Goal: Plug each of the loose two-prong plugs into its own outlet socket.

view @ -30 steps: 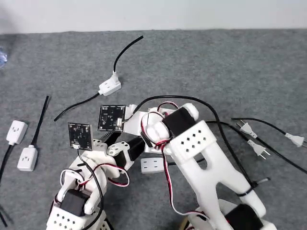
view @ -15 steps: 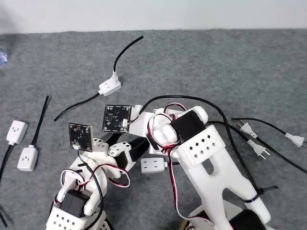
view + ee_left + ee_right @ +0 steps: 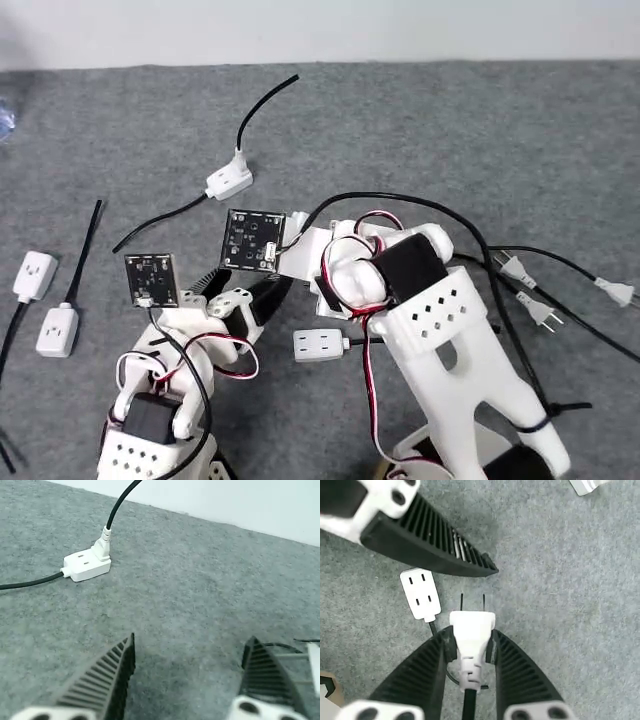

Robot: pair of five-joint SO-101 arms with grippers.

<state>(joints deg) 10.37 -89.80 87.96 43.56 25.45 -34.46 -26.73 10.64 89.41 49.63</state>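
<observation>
While the socket [image 3: 320, 345] lies loose between the arms in the high view, the left wrist view has the left gripper [image 3: 190, 680] wide open, empty; right wrist view: right gripper [image 3: 470, 642] pinches a plug [image 3: 471, 625], prongs beside the socket, misaligned, so pushing may skid it

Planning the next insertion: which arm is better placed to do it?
Right. The right hand grips a plug, prongs out, beside a free socket; the left hand is open and empty.

White plug [image 3: 471, 630] and white outlet [image 3: 420, 594] — black cord [image 3: 468, 705], speckled grey carpet [image 3: 560, 580].
</observation>
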